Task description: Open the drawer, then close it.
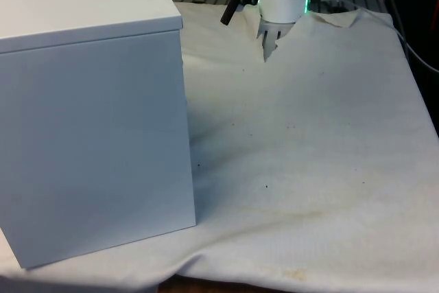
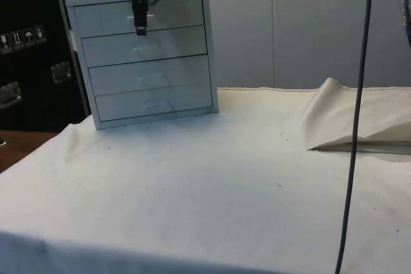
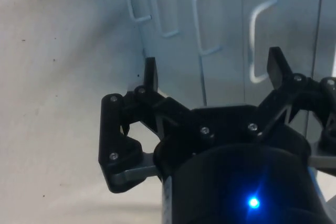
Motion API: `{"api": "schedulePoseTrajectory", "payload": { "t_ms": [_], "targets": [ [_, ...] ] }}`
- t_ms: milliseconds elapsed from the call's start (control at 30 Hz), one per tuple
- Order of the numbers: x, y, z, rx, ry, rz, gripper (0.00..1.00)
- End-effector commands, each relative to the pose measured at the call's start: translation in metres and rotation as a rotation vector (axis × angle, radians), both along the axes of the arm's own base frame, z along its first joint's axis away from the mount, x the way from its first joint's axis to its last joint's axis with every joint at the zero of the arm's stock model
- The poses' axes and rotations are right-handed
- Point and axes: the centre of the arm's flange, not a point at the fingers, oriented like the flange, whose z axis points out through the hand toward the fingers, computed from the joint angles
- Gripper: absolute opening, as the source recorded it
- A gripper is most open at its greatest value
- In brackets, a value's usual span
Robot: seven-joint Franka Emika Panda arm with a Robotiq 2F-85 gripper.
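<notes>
Four drawers sit in one white chest of drawers (image 2: pixel 146 56), and all four look shut.

In the front view, the chest (image 1: pixel 92 121) stands on the front view's left and shows us its plain side. The white cloth (image 1: pixel 309 156) covers the table. The gripper (image 1: pixel 236 5) hangs near the far end, up high beside the chest's top corner.

In the side view, the chest faces us at the far end of the cloth (image 2: pixel 212 184). The gripper (image 2: pixel 139 20) is in front of the top drawer (image 2: pixel 138 16), right by its handle. I cannot tell if it touches yet.

In the wrist view, the two fingers (image 3: pixel 150 74) are spread wide apart with nothing between them. Four loop handles show on the drawer fronts. One handle (image 3: pixel 261 40) lies just ahead, between the fingers.

The drawer looks stiff and hard, so it will not bend or squash. I think it slides straight out. The handle is thin and smooth, so it could slip. The best place to hold is the middle of the handle. The chest may be light, so a hard pull could drag the whole thing along the cloth.
</notes>
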Motion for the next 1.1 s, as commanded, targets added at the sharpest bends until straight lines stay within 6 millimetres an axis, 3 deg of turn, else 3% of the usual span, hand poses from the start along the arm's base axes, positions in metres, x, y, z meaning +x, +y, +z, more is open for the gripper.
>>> {"api": "schedulePoseTrajectory", "payload": {
  "t_ms": [0, 300, 400, 433, 600, 667, 733, 833, 933, 1000, 1067],
  "targets": [
    [0.002, 0.0, -0.001, -0.003, -0.008, 0.005, 1.0],
    [0.006, -0.002, -0.011, -0.007, -0.018, 0.0, 0.98],
    [0.007, -0.003, -0.012, -0.007, -0.021, -0.002, 0.83],
    [0.007, -0.003, -0.012, -0.008, -0.023, -0.003, 0.72],
    [0.008, -0.003, -0.013, -0.01, -0.025, -0.005, 0.53],
    [0.009, -0.002, -0.012, -0.012, -0.028, -0.003, 0.37],
    [0.009, -0.008, -0.005, -0.022, -0.028, -0.009, 0.29],
    [0.009, -0.003, -0.012, -0.015, -0.029, -0.006, 0.2],
    [0.009, -0.003, -0.012, -0.015, -0.029, -0.006, 0.0],
    [0.009, -0.008, -0.005, -0.022, -0.028, -0.009, 0.0],
    [0.009, -0.003, -0.012, -0.015, -0.029, -0.006, 0.0]
  ]
}}
